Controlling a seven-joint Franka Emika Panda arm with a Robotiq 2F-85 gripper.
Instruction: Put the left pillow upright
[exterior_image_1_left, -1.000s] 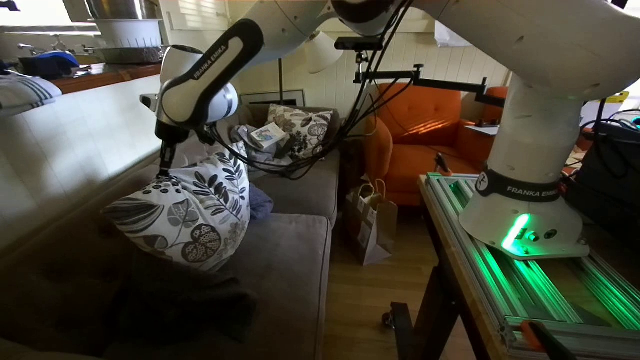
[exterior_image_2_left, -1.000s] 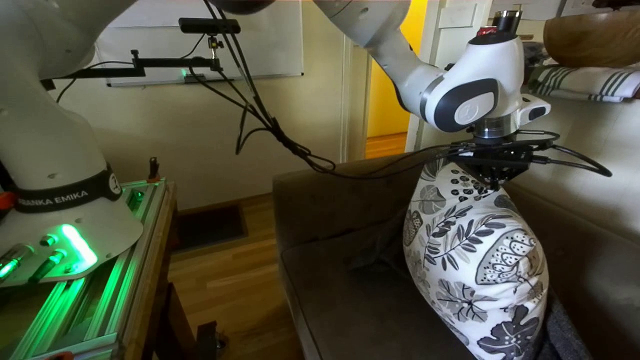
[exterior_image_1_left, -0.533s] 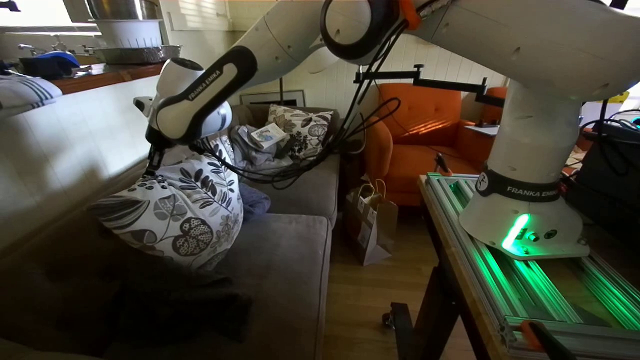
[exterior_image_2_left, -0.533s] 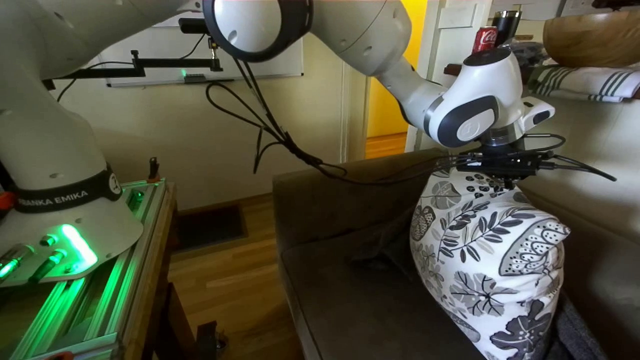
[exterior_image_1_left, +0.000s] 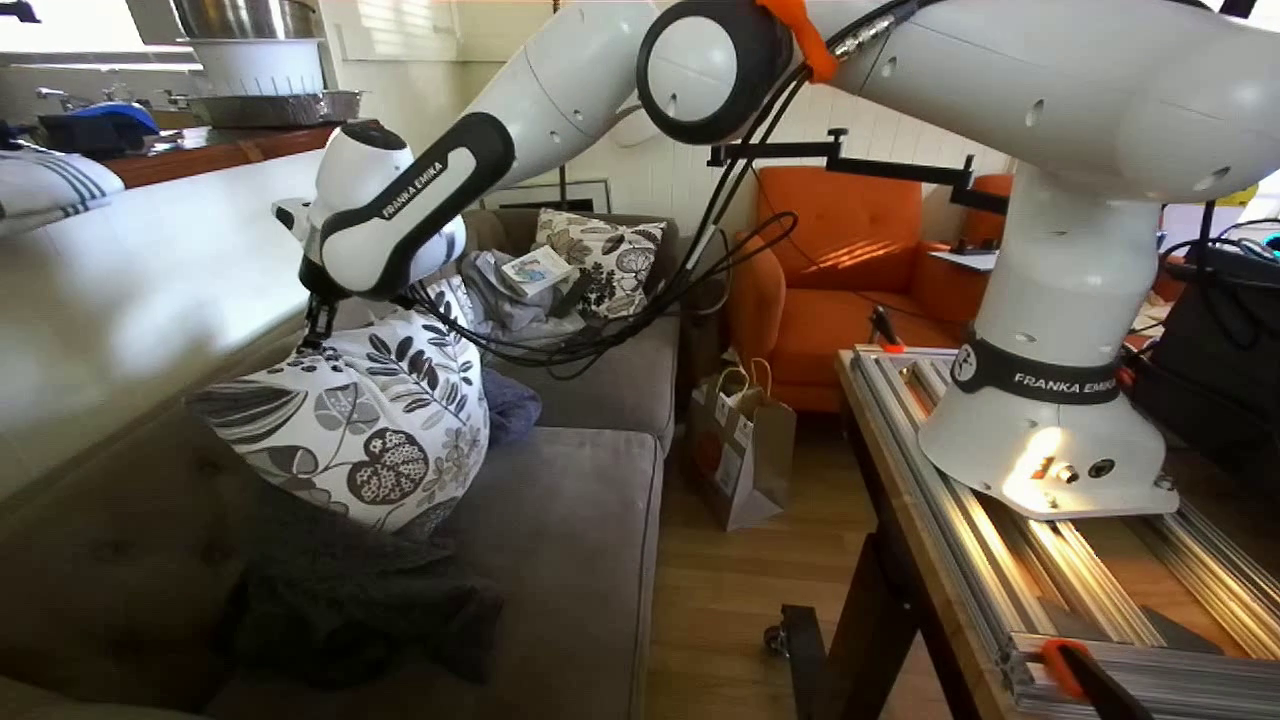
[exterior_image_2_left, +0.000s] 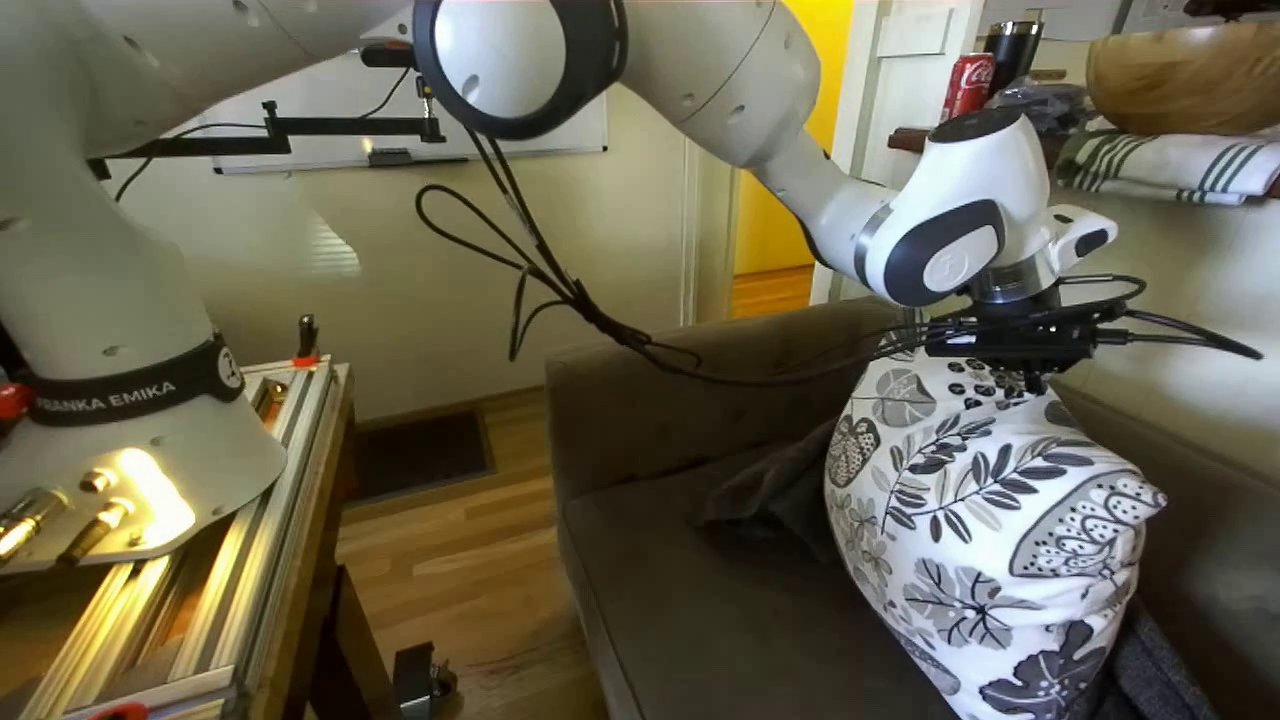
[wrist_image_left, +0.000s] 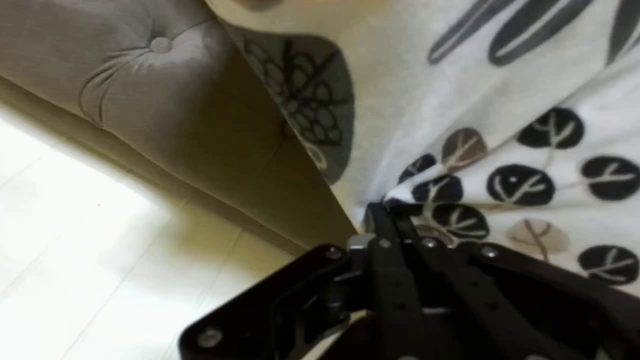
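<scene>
Landmark: the couch (exterior_image_1_left: 570, 510). The leaf-print pillow (exterior_image_1_left: 375, 420) I'm working on sits on the couch seat, close to the backrest (wrist_image_left: 170, 85), standing tilted; can't tell how much of its back touches. My gripper (wrist_image_left: 388, 214) is over the couch on the backrest side, fingers (wrist_image_left: 378, 222) drawn together, pinching fabric at the pillow's upper edge; creases fan out from there in the wrist view.

In an exterior view, a crumpled dark blanket (exterior_image_1_left: 360, 600) lies on the couch seat just beside the pillow; bluish fabric (exterior_image_1_left: 512, 405) shows past the pillow's other side, also on the couch. Far end of the couch: a patterned cushion (exterior_image_1_left: 612, 262), grey cloth (exterior_image_1_left: 500, 305) next to it, a white book or box (exterior_image_1_left: 538, 270) on the cloth.

Off the couch's front edge, a paper bag (exterior_image_1_left: 745, 465) stands on the floor, and beyond it an orange armchair (exterior_image_1_left: 840, 240). My base (exterior_image_1_left: 985, 435) is on the bench (exterior_image_1_left: 1180, 660), across the floor from the couch, its light yellow-white. Higher than the couch's backrest, in an exterior view: red can (exterior_image_2_left: 968, 88), wooden bowl (exterior_image_2_left: 1185, 78), striped towel (exterior_image_2_left: 1170, 165).
</scene>
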